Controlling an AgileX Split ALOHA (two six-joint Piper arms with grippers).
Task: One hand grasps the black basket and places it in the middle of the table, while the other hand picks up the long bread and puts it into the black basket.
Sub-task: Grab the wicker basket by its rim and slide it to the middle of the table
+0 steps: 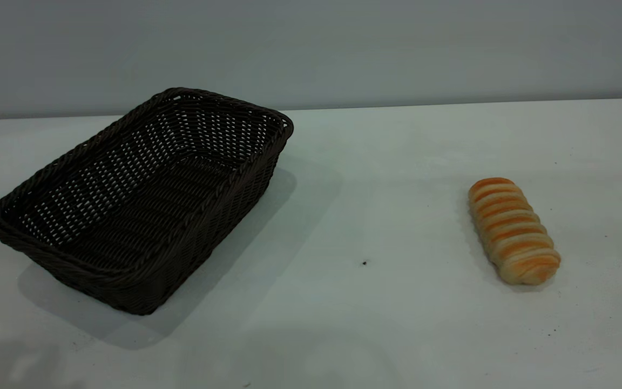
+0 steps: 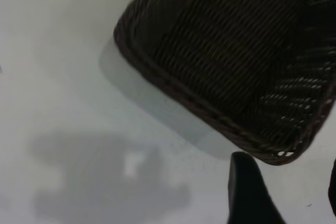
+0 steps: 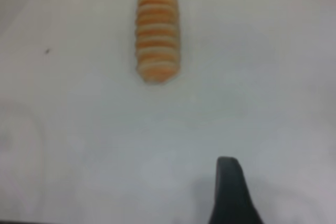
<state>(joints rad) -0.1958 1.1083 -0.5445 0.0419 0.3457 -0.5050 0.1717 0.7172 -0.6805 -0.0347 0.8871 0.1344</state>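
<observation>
Black basket (image 1: 138, 200): stands upright on the white table (image 1: 376, 324), toward its left edge, set at a slant, nothing inside it.
Long bread (image 1: 513, 231): lies flat on the table toward the right edge, well apart from the basket, untouched.
Left gripper (image 2: 286, 192): hangs over the table just beside one corner of the basket without touching it; one dark finger (image 2: 249, 192) is plain and a sliver of the other sits at the picture's edge, so the fingers are spread.
Right gripper (image 3: 233, 195): above bare table, apart from the bread; only one finger shows, so spread or pressed together cannot be told.
Speck (image 1: 364, 263): small dark mark on the table between basket and bread.
</observation>
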